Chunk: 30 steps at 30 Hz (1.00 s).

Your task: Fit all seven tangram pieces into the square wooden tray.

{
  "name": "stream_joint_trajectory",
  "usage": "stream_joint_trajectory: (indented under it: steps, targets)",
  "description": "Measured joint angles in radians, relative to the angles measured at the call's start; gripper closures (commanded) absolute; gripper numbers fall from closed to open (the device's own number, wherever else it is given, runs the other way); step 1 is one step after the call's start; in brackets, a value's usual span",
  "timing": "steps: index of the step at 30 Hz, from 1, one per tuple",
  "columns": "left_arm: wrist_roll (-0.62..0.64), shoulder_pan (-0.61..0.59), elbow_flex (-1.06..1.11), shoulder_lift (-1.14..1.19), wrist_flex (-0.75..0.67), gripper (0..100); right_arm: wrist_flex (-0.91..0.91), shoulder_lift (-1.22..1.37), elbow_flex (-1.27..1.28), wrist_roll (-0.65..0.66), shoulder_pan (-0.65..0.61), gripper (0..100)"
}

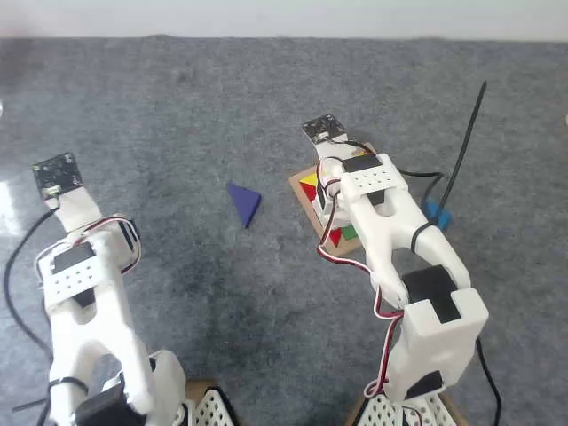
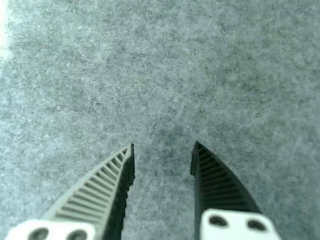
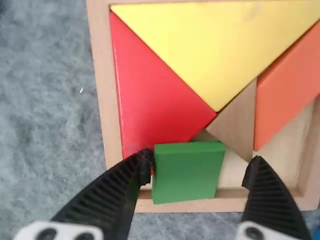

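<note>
- The table (image 1: 177, 106) is being covered by a grey, fuzzy felt-like mat.
- The square wooden tray (image 3: 102, 100) is being shown right of the table's middle, under the right arm; its rim is pale, smooth wood.
- A large yellow triangle (image 3: 210, 45) is being seated flat along one wall of the tray, and a red triangle (image 3: 150, 100) is being seated along the adjoining wall; the two are touching along a long straight edge.
- An orange piece (image 3: 287, 95) is being seated against the yellow one, with bare wood showing beside it.
- A glossy green square block (image 3: 187, 170) is lying at the tray's wall just under the tip of the red triangle; whether it is lying flat cannot be told.
- The right gripper (image 3: 200, 159) is being held with its ribbed black jaws apart, straddling the green block: one fingertip is touching its side, the other is standing clear.
- A blue triangle (image 1: 244, 202) is lying on the felt near the table's middle, apart from the tray.
- The left gripper (image 2: 164, 145) is being held with its jaws apart over bare felt, towards the table's left edge.
</note>
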Motion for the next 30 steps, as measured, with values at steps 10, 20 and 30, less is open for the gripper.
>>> stream_joint_trajectory:
  steps: [10, 20, 30]
  targets:
    - [0.0, 0.0, 0.0, 0.0, 0.0, 82, 0.014, -0.008, -0.003, -0.031, -0.003, 97.5]
    - [0.0, 0.0, 0.0, 0.0, 0.0, 82, 0.063, -0.006, -0.057, 0.169, -0.005, 97.6]
    - [0.0, 0.0, 0.0, 0.0, 0.0, 82, 0.241, -0.006, -0.13, 0.764, 0.037, 97.2]
